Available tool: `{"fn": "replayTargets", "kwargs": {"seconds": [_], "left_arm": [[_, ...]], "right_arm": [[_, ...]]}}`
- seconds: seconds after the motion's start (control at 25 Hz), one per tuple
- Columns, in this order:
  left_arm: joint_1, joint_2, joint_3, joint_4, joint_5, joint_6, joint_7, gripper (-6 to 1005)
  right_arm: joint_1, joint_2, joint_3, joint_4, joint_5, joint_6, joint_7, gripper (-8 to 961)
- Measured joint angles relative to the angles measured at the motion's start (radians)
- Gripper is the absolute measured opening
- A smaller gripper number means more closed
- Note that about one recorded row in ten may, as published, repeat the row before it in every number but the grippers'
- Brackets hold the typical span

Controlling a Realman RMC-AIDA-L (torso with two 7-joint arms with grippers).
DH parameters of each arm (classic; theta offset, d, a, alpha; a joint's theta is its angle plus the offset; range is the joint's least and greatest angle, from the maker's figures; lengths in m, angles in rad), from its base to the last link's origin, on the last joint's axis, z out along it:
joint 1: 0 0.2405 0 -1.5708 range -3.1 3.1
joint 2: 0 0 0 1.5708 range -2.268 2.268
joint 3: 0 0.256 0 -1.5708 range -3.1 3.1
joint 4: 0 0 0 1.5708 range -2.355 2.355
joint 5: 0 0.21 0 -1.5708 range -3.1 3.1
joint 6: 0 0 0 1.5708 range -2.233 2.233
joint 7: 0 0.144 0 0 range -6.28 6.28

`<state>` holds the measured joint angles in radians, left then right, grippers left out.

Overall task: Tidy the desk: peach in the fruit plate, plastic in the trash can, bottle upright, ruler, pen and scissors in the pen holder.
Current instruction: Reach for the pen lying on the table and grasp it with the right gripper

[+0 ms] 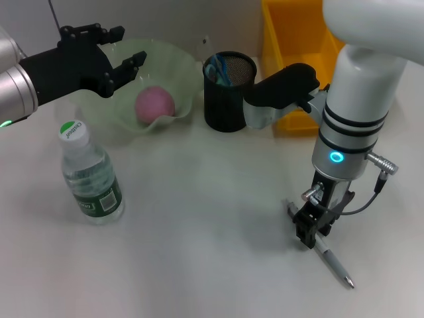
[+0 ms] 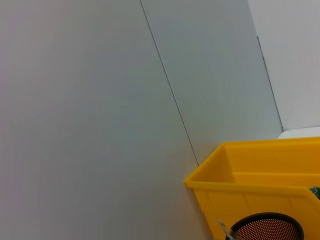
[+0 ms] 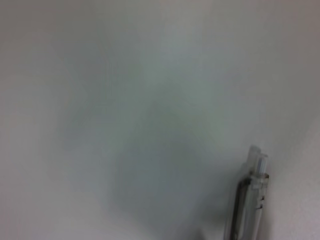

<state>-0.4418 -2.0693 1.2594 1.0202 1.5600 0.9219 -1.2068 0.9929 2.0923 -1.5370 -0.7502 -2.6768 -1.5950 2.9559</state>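
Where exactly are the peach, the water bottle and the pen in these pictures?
peach (image 1: 154, 103), head view: middle of the pink fruit lying in the green plate.
water bottle (image 1: 92, 177), head view: clear body just above the label; it stands upright.
pen (image 1: 334, 261), head view: bare barrel lying on the desk beyond the right hand.

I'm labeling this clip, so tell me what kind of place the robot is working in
Probably an office or lab desk set up for a tidying exercise: a plain white tabletop with a mesh pen holder, a pen under the right gripper, a water bottle and a yellow bin.
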Motion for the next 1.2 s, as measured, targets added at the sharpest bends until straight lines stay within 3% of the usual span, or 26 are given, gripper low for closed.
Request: {"fn": "replayTargets", "kwargs": {"seconds": [1.2], "left_arm": [[-0.002,0.0,0.0,-0.003,0.0,0.0,0.012,500]], "right_arm": [[0.007,0.0,-0.005,0.022,0.011,0.018,0.0,275]]}}
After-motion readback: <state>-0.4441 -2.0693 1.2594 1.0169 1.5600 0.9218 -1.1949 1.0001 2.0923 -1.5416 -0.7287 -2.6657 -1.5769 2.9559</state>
